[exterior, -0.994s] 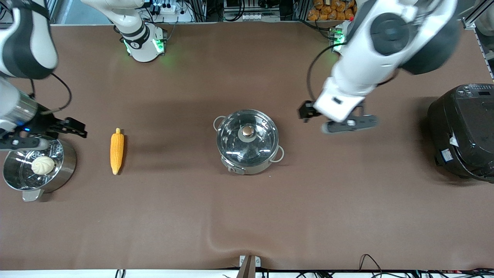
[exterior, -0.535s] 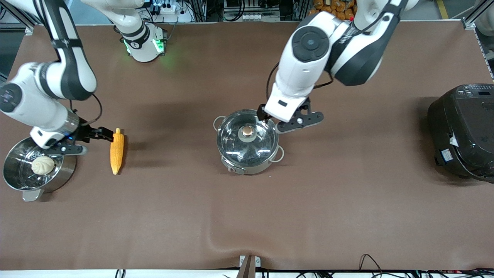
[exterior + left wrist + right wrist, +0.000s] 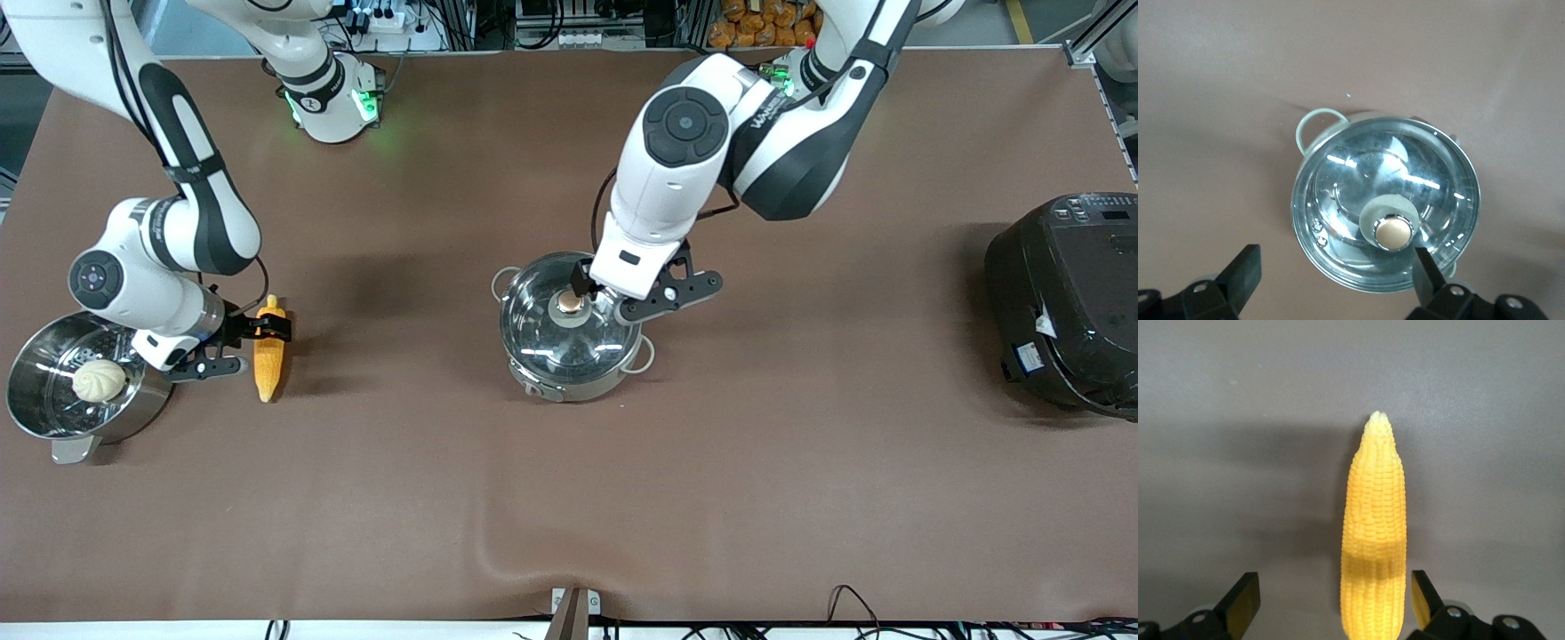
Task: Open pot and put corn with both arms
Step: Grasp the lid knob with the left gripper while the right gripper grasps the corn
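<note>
Over the middle of the table, I have the left gripper (image 3: pixel 594 300) spread wide above the pot (image 3: pixel 571 327), lid (image 3: pixel 1386 210) on.
Its knob (image 3: pixel 1394 232) sits just inside 1 of my 2 fingers (image 3: pixel 1426 271), untouched. My right gripper (image 3: pixel 233 347) is likewise released, and the corn (image 3: pixel 1374 540) lies on the table between its 2 fingers (image 3: pixel 1243 600), nearer one of them, beside the steamer pot (image 3: pixel 80 384) holding a bun (image 3: pixel 100 380).

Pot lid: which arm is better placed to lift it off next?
Left. The left gripper hangs open over the lid's knob on the pot, while the right gripper is open at the corn.
</note>
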### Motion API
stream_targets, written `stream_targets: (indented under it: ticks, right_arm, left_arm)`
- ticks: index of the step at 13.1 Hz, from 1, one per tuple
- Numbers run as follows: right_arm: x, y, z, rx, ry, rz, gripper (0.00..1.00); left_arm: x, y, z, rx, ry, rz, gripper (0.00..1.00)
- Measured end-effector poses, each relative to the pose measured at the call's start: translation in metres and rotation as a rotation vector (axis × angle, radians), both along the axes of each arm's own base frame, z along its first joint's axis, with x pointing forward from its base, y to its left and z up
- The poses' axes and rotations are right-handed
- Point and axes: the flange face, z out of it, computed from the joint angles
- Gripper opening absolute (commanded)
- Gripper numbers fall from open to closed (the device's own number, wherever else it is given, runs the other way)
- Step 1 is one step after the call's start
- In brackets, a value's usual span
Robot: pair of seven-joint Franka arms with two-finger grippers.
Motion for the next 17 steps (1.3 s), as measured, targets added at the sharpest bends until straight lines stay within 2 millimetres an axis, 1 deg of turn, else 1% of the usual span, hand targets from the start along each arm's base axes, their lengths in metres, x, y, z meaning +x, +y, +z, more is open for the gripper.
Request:
stream_targets:
  ticks: [3,7,8,9,11,12,14,16,17]
  right_arm:
    - [-0.003,-0.002,-0.022,0.002,0.007,0.015,1.00]
    - [-0.004,-0.003,-0.038,-0.010,-0.004,0.040,0.99]
    - [-0.004,-0.004,-0.044,-0.014,-0.009,0.048,0.92]
    - [-0.004,-0.008,-0.048,-0.016,-0.010,0.054,0.81]
    - [-0.006,-0.023,-0.054,-0.013,-0.008,0.069,0.63]
    - [-0.007,-0.031,-0.054,-0.011,-0.008,0.074,0.54]
    - [-0.008,-0.038,-0.054,-0.010,-0.008,0.074,0.35]
    - [-0.008,-0.037,-0.054,-0.009,-0.004,0.072,0.28]
    - [-0.008,-0.036,-0.053,-0.008,0.001,0.068,0.23]
  left_arm:
    - [-0.009,-0.011,0.001,-0.001,-0.001,-0.007,1.00]
    - [-0.021,-0.026,-0.003,0.002,0.003,-0.033,1.00]
    - [-0.026,-0.031,-0.003,0.002,0.004,-0.036,1.00]
    - [-0.032,-0.037,-0.003,0.003,0.006,-0.038,1.00]
    - [-0.041,-0.048,-0.010,0.009,0.015,-0.047,1.00]
    - [-0.044,-0.054,-0.020,0.016,0.023,-0.054,1.00]
    - [-0.043,-0.066,-0.050,0.031,0.022,-0.066,1.00]
    - [-0.034,-0.073,-0.079,0.039,-0.011,-0.070,1.00]
    - [-0.031,-0.075,-0.090,0.039,-0.022,-0.069,1.00]
